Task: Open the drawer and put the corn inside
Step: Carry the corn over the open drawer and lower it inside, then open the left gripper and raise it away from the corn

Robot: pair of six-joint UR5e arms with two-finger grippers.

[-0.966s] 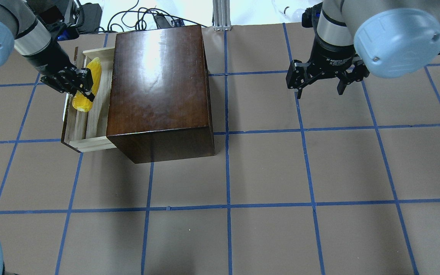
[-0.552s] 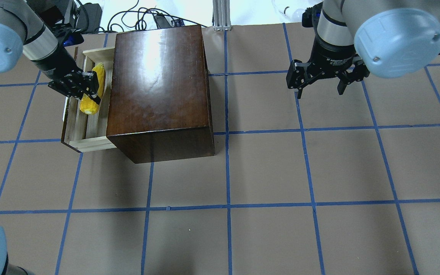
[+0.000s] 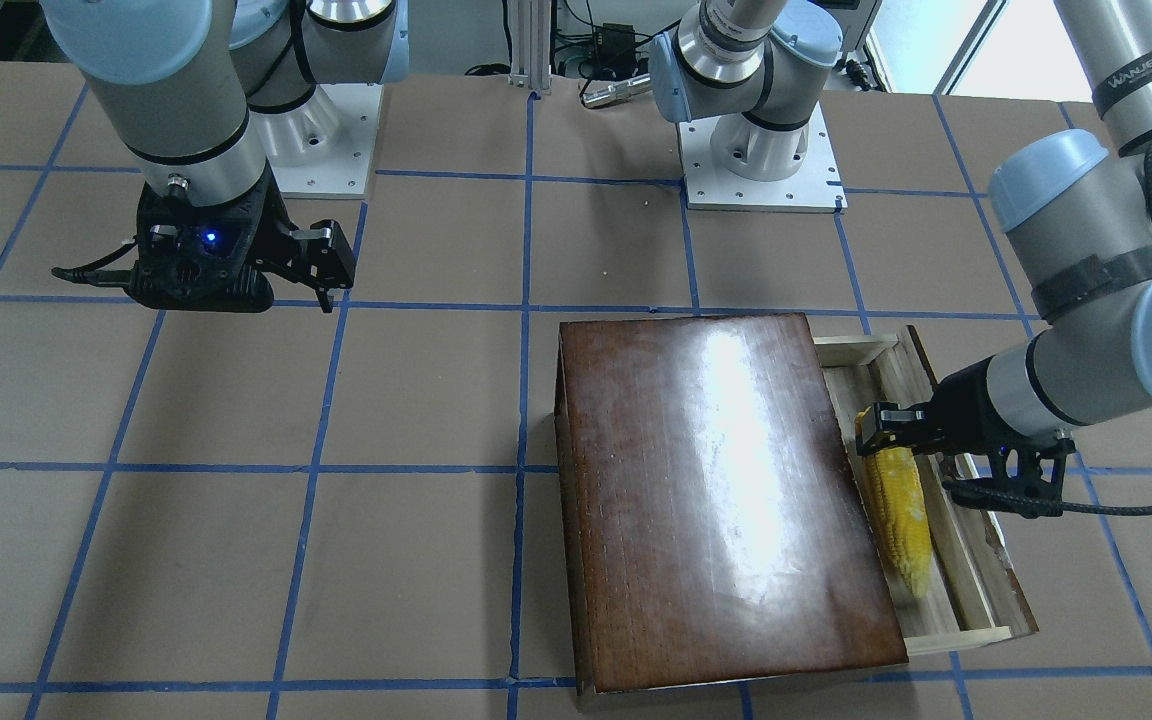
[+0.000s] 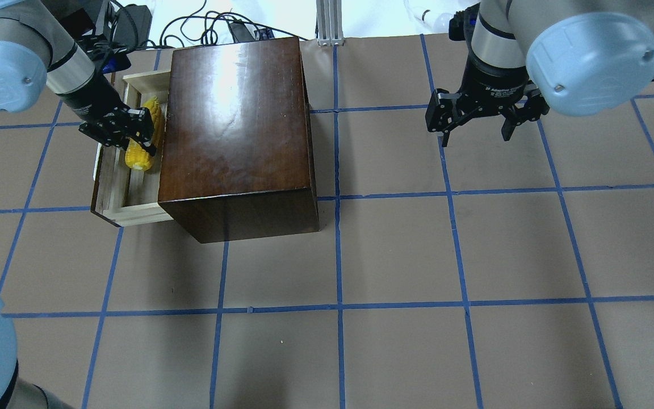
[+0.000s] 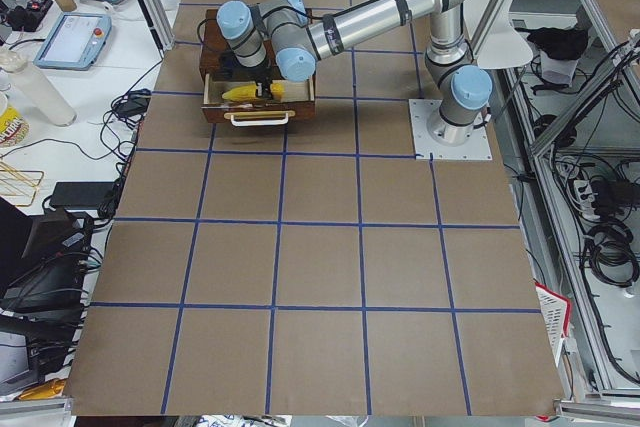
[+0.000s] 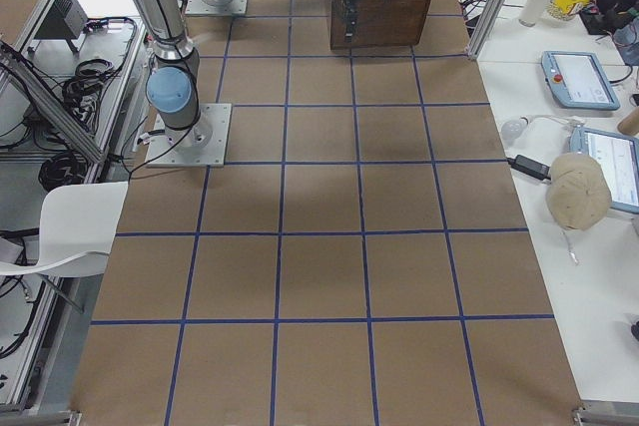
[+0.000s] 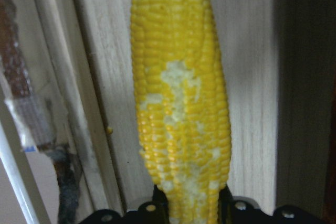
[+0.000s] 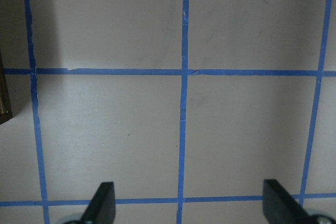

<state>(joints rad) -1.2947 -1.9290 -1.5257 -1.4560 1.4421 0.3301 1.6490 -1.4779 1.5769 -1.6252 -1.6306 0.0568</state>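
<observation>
The dark-brown box stands at the far left with its pale wooden drawer pulled open to the left. It also shows in the front view. My left gripper is opening around the yellow corn at its thick end. The cob is lengthwise inside the drawer, close to the box. The corn also shows in the front view and over the drawer floor in the left wrist view. I cannot tell if the corn touches the floor. My right gripper is open and empty, above bare table.
The drawer's whitish handle sticks out on the side away from the box. Cables and an aluminium post lie beyond the table's far edge. Blue tape lines grid the brown table.
My left gripper has lowered the corn further into the drawer. The right arm has not moved.
</observation>
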